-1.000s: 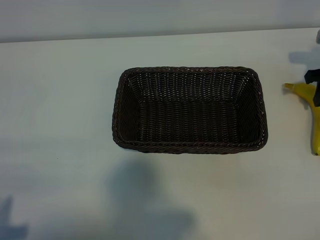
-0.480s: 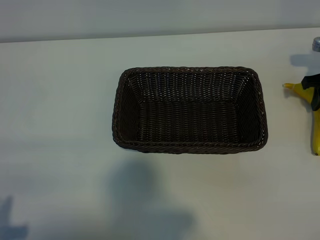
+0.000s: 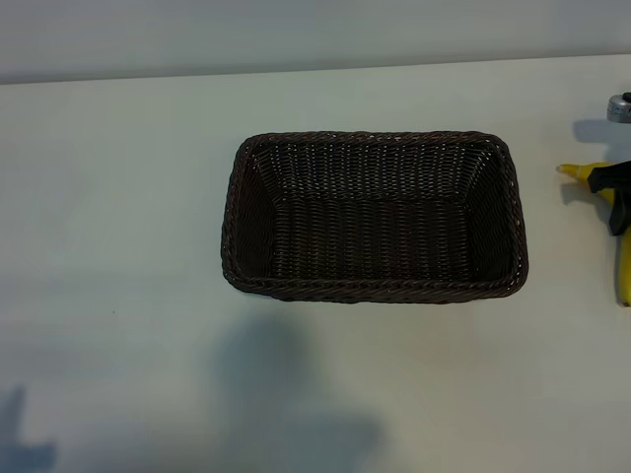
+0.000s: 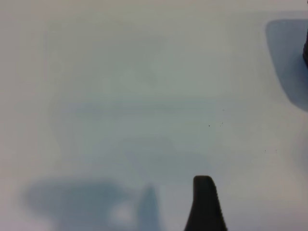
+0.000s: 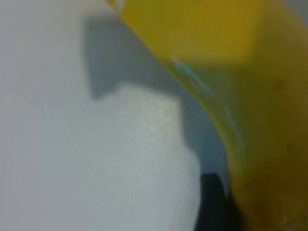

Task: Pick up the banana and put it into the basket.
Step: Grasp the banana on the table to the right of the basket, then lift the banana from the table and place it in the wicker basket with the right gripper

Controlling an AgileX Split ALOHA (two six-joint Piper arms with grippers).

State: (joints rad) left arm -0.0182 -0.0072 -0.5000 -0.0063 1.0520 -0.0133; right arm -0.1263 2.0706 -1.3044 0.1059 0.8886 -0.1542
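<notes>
Your right gripper has sunk onto the banana at the table's right edge, fingers narrowing around it; whether they grip yet, you cannot tell. The basket waits mid-table, empty. Your left gripper hangs parked, fingers apart, holding nothing.

The exterior view looks steeply down on the desk, with the basket mid-frame and the banana cut off at the right edge. The left wrist view sits high over bare desk, one dark fingertip at lower centre. The right wrist view is pressed very close to the banana, which fills its right half; this fruit is what it shares with the exterior view.
</notes>
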